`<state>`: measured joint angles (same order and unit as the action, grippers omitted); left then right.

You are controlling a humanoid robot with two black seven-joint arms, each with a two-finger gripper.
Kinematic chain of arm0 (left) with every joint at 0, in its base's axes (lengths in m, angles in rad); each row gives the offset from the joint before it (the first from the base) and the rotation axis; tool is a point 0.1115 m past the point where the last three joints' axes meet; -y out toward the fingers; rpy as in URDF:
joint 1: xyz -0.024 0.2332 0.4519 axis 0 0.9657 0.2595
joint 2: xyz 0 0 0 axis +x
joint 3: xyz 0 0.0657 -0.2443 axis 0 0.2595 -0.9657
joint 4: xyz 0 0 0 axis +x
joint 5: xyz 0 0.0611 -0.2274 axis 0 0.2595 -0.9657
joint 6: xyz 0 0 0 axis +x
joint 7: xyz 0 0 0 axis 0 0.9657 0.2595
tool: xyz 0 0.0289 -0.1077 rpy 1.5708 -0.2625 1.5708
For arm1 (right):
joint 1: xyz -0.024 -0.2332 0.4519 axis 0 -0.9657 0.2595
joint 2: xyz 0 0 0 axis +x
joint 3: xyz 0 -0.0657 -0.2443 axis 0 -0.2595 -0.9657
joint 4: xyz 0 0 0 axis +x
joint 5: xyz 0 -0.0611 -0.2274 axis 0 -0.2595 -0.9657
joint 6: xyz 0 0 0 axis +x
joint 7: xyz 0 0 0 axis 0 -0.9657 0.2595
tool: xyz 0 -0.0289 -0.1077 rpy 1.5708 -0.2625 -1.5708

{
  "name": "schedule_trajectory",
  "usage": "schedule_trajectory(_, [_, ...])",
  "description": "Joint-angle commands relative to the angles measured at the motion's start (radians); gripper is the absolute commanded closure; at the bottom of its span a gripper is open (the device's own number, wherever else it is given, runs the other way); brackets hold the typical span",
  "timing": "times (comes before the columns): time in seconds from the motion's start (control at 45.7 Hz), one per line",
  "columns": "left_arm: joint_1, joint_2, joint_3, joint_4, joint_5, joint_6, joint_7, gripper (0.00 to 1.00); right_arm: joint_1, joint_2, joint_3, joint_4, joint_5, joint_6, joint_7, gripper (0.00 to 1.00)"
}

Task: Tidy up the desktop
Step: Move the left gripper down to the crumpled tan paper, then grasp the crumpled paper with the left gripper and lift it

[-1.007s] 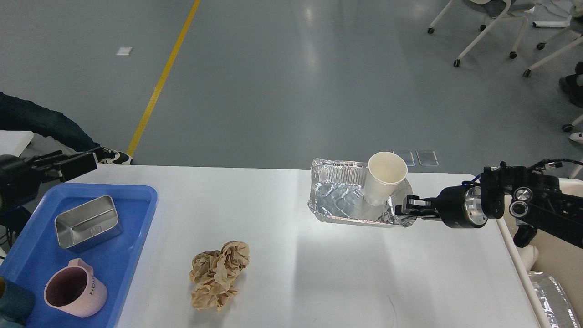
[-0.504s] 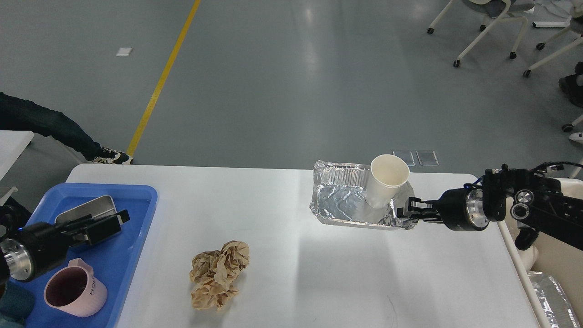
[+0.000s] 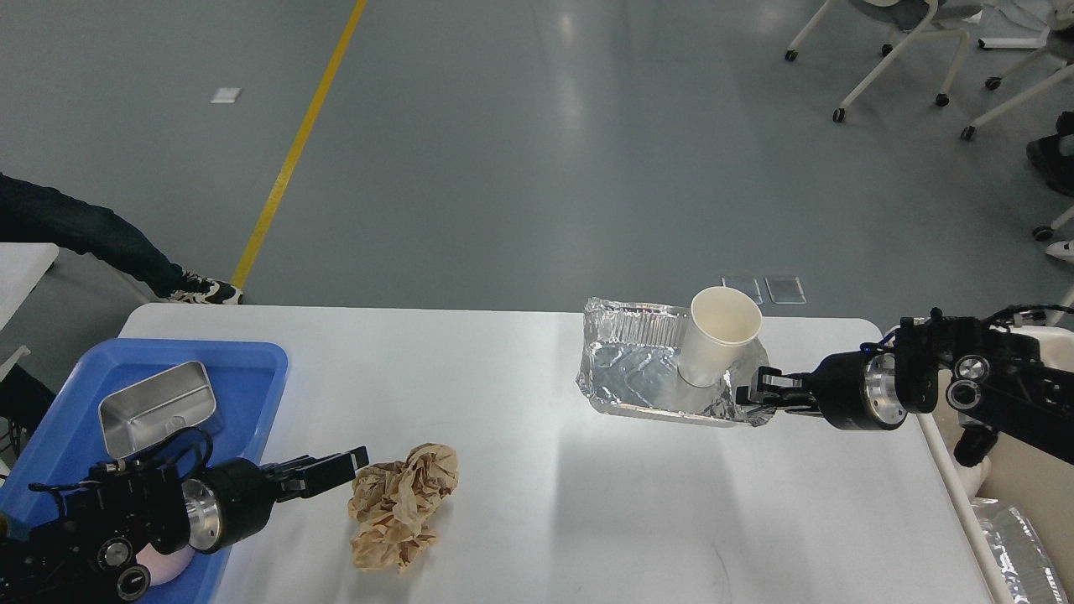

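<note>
The white desktop (image 3: pixel 520 520) holds a crumpled brown paper ball (image 3: pixel 403 503) at the front left and a crinkled foil tray (image 3: pixel 638 377) at the back right. A white paper cup (image 3: pixel 717 335) stands tilted in the foil tray. My right gripper (image 3: pixel 751 394) is shut on the foil tray's near right corner. My left gripper (image 3: pixel 336 471) is low over the desktop, just left of the paper ball; it looks open and empty.
A blue plastic tray (image 3: pixel 252 369) at the left edge holds a metal box (image 3: pixel 159 411); my left arm hides most of a pink mug there. A cream bin (image 3: pixel 1024 478) stands past the desktop's right edge. A person's leg and office chairs are on the floor behind.
My left arm swung from the back left, over the blue tray, down to the front beside the paper ball. My right gripper drew the foil tray and cup slightly right.
</note>
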<state>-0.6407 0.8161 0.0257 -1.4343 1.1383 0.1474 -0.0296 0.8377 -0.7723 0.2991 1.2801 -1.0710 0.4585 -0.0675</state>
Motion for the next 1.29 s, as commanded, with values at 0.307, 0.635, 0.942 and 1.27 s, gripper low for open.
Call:
schedule_trajectory(0.307, [0.003, -0.179, 0.082, 0.118, 0.001, -0.012, -0.009, 0.03, -0.009, -0.001, 0.003, -0.001, 0.000, 0.000, 0.002, 1.00])
schedule_trajectory(0.635, [0.024, -0.268, 0.115, 0.198, 0.001, -0.014, -0.036, 0.60, -0.025, -0.001, 0.023, -0.001, 0.002, 0.000, 0.002, 1.00])
schedule_trajectory(0.942, [0.016, -0.265, 0.128, 0.183, 0.001, -0.017, -0.170, 1.00, -0.026, 0.007, 0.023, -0.001, 0.000, 0.000, 0.002, 1.00])
schedule_trajectory(1.27, [0.010, -0.244, 0.123, 0.178, 0.001, -0.028, -0.222, 1.00, -0.029, 0.002, 0.023, -0.001, 0.000, 0.000, 0.002, 1.00])
